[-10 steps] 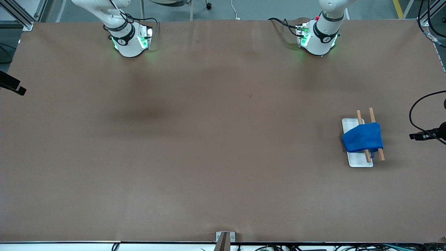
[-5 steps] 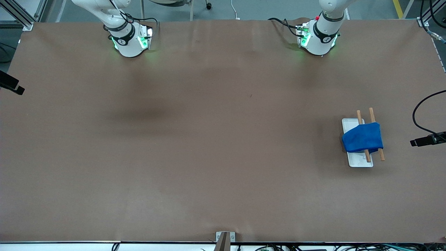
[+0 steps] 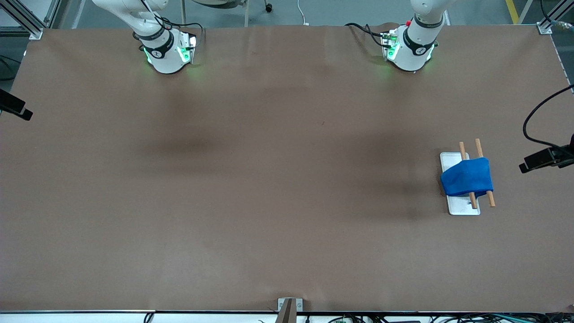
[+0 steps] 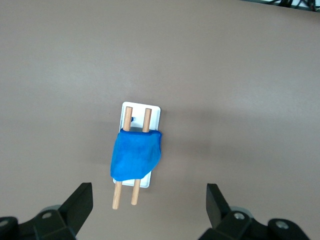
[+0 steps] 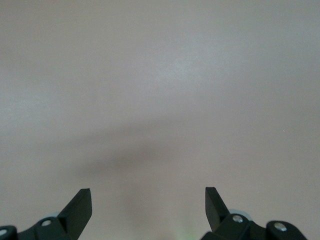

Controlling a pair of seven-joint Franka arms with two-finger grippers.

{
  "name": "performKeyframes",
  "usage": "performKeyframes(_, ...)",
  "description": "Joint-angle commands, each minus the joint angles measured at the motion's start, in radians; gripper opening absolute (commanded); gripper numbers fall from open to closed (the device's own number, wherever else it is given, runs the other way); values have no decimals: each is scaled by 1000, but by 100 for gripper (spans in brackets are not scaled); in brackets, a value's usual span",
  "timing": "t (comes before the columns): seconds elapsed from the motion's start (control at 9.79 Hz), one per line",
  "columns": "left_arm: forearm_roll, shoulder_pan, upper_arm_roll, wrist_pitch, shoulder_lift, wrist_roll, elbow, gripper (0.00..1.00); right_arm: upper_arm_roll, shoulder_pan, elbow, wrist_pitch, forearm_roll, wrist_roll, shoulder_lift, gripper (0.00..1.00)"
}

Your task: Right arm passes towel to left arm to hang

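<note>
The bright blue towel (image 3: 466, 178) hangs draped over two wooden rods (image 3: 479, 147) that run level above a small white base (image 3: 464, 207), toward the left arm's end of the table. In the left wrist view the towel (image 4: 136, 154) lies well below my left gripper (image 4: 148, 189), which is open and holds nothing, high over the rack. My right gripper (image 5: 148, 192) is open too, with only bare brown table under it. The front view shows my two grippers at its side edges and the two arm bases, the left arm's (image 3: 410, 49) and the right arm's (image 3: 166, 54).
The brown table covering (image 3: 269, 179) runs wide and flat. My left gripper with a cable (image 3: 542, 159) pokes in at the edge by the left arm's end, my right gripper (image 3: 13, 107) at the right arm's end. A metal bracket (image 3: 289, 307) sits at the nearest table edge.
The towel stays on the rods. My left gripper with the cable at the left arm's end has shifted toward the bases, and a shadow beside the rack has darkened.
</note>
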Motion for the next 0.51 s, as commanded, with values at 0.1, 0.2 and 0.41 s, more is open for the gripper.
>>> performKeyframes(0.1,2,14,-38,-127,-71,8,4,100,8,-12,14,-8,-18,-4,-11,100)
performKeyframes(0.2,3,13,-38,-131,-100,8,4,100,8,-10,12,-8,-18,-2,-11,100)
performKeyframes(0.41,0,-54,-9,-146,-174,11,-10,100,8,-12,12,-10,-18,-2,-11,100)
